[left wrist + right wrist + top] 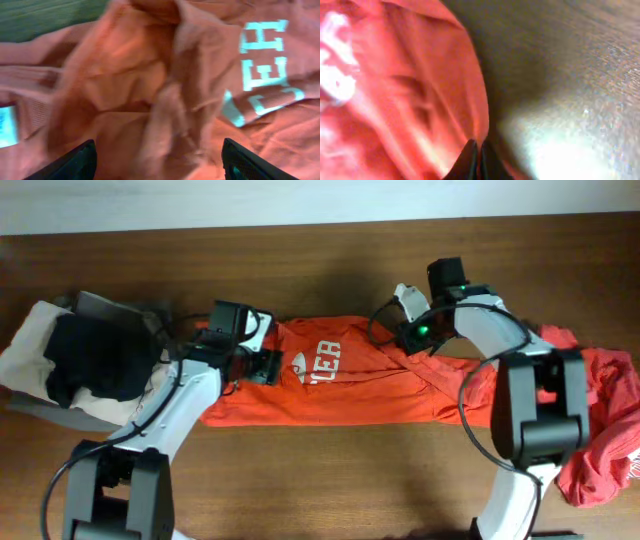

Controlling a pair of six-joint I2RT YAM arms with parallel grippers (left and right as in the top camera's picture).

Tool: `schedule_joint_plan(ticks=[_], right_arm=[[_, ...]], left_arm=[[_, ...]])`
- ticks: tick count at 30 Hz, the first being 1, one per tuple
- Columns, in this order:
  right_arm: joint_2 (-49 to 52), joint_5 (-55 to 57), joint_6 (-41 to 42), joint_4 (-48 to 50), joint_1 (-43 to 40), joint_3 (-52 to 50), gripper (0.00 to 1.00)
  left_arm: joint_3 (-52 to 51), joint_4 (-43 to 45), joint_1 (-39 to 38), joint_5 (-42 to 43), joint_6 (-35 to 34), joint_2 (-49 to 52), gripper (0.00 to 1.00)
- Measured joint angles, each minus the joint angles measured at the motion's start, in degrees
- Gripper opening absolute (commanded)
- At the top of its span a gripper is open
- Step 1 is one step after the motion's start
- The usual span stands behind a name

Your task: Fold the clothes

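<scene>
Overhead: shirt (340,395) lies as a long orange-red band across the middle of the surface (330,260), white letters (325,360) showing left of centre. Left pincer (265,367) sits over the shirt's left end, just left of the letters. Right pincer (403,348) is down on the shirt's right part, where the folds cross. A second red garment (600,430) lies crumpled at the right edge, touching the shirt's right end and partly under the right arm. Far left: black cloth (95,360) on beige cloth (30,345), apart from the shirt.

Left wrist: the shirt (150,90) fills the view, heavily rumpled, with a raised bunch in the middle. Letters (265,65) are at the right, pale and sideways. Left pincer (160,167) is wide, with one of its fingers (75,162) in each bottom corner and the bunch between them. No squeeze on the cloth is visible.

Right wrist: blurred. The shirt (405,90) covers the left half, with a white smear of print at the far left. Bare surface (570,75) is on the right, with glare near the bottom. Right pincer (477,160) is closed tight at bottom centre, its tips meeting right on the shirt's edge with red cloth on both sides, so it looks pinched onto that edge.
</scene>
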Motion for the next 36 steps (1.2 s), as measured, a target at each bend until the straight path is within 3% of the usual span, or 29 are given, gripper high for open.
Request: schedule_joint_plan(ticks=[8,18,20,29,33,36], right_arm=[[-10.4,-4.7,0.0,-6.9,0.0,0.0,0.04],[-11.4,-4.7,0.0,-17.9,2.4,0.0,0.13],[-11.4,-3.5,0.1,-19.5,4.2,0.0,0.24],[-11.4,12.7,10.2,-19.2,12.7,-0.1,0.39],[-11.4,15.9,12.7,-13.3,13.2,-0.1,0.53],[-11.4,16.9,12.8,-7.7,13.1,0.0,0.57]], left_arm=[[0.0,-0.2,4.7,-0.2,0.0,0.0,0.79],[0.0,0.3,5.1,2.4,0.0,0.0,0.79],[0.0,0.3,5.1,2.6,0.0,0.0,0.79],[0.0,0.4,5.1,4.9,0.0,0.0,0.79],[0.0,0.5,5.1,5.6,0.0,0.0,0.80],[0.0,0.9,5.1,6.5,0.0,0.0,0.79]])
